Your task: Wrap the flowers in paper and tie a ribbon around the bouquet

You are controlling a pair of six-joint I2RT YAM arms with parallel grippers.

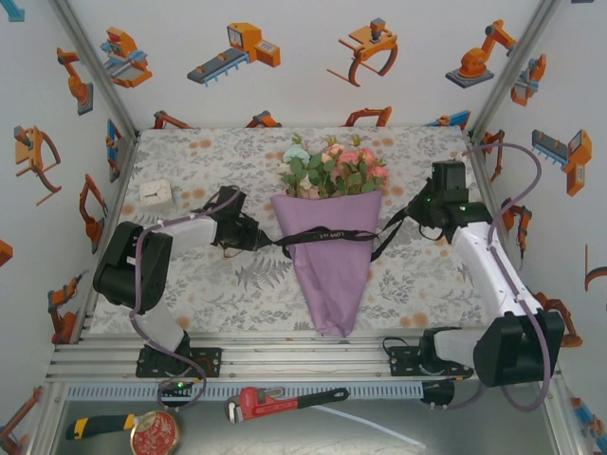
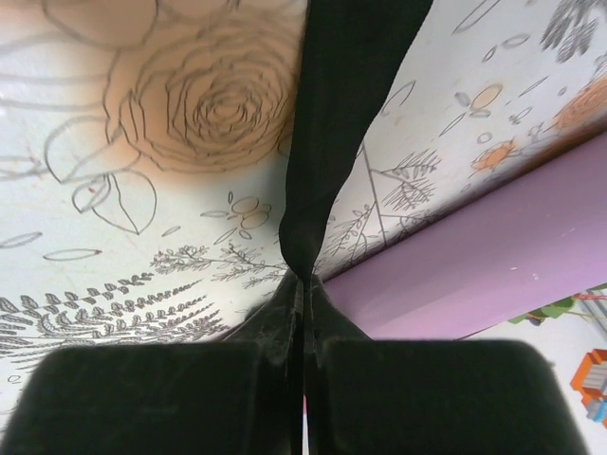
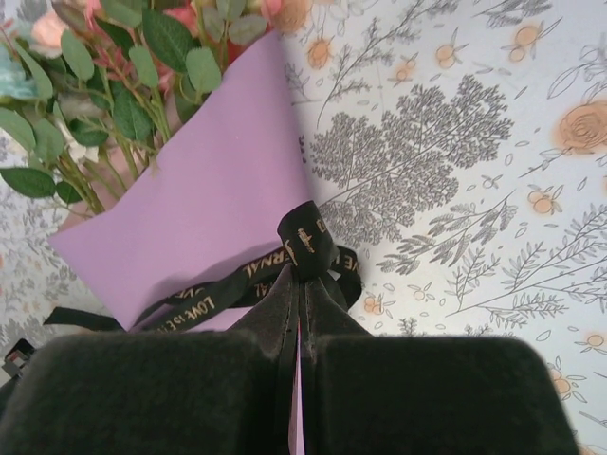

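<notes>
From above, the bouquet (image 1: 330,270) lies mid-worktop (image 1: 209,284), blooms pointing away, with the ribbon (image 1: 332,233) crossing its waist. The left fingers (image 1: 250,236) and right fingers (image 1: 417,212) each pull an end out sideways, I'd guess to keep it taut for tying.

Left wrist cam: fingers (image 2: 152,389) pinched tight on the ribbon (image 2: 332,142), purple paper (image 2: 493,265) just beside.

Right wrist cam: same deal, fingers (image 3: 142,389) clamped on the lettered ribbon (image 3: 303,242), near the flowers (image 3: 114,85).

paper (image 1: 330,270): plain lilac-purple.
flowers (image 1: 334,169): pink, peach, cream and pale blue blooms over green leaves.
ribbon (image 1: 332,233): black, small gold lettering.
worktop (image 1: 218,284): white cover printed with grey foliage and orange roses.
walls (image 1: 294,90): white, scattered orange-and-grey robot drawings.
wrench (image 1: 270,403): red.
</notes>
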